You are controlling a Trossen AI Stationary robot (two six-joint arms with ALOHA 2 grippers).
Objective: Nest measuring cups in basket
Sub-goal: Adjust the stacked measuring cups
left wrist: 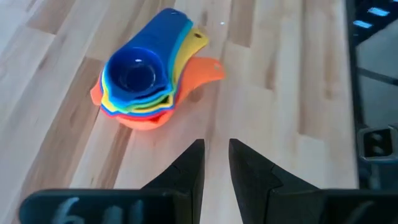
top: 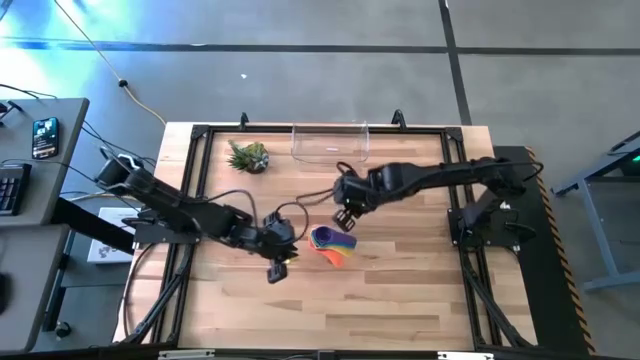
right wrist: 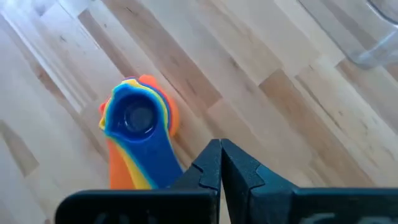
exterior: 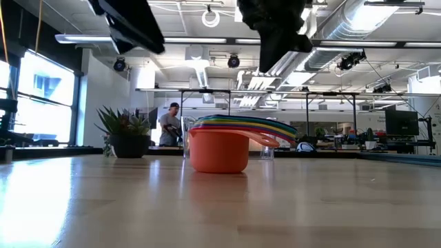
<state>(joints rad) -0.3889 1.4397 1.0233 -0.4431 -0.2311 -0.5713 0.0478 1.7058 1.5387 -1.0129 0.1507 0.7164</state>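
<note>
Person (exterior: 167,124) behind table, low view only.

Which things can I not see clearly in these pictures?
- Stack of cups: how many there are; the blue cup on top covers the lower ones, only the orange bottom cup and coloured rims above it show in the low view.
- Clear bin: cut off by the right wrist picture's edge.
- Both pincers: cut off by the low view's top edge.
- Person: too small, low view.
</note>
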